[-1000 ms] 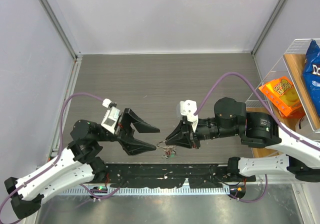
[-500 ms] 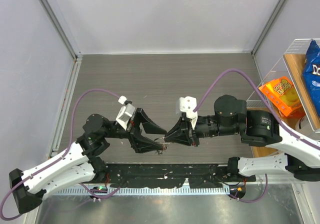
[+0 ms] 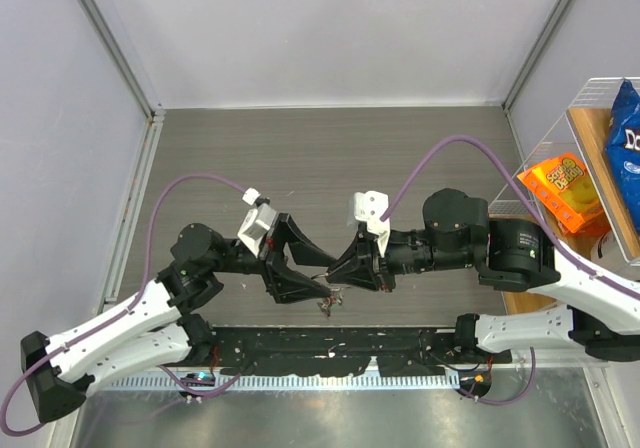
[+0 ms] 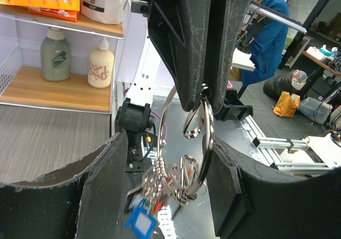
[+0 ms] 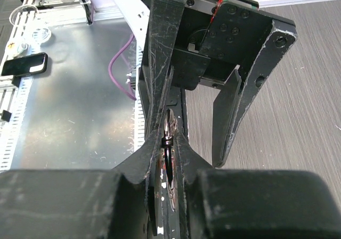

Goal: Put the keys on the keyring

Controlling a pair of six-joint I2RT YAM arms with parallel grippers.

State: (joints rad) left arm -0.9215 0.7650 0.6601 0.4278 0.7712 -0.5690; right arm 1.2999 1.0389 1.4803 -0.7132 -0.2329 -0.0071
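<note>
The right gripper is pinched almost closed on the top of the keyring. The ring hangs below its tips, with the keys bunched at the bottom, blue and red heads showing. The left gripper meets it tip to tip, about half open and holding nothing, with one finger on each side of the ring. I cannot tell whether either finger touches the wire. Bare bench lies beyond both grippers, walled at the far and left edges. Behind the right arm, a shelf holds an orange box and a blue bag lettered "DO", the rest cut off.
</note>
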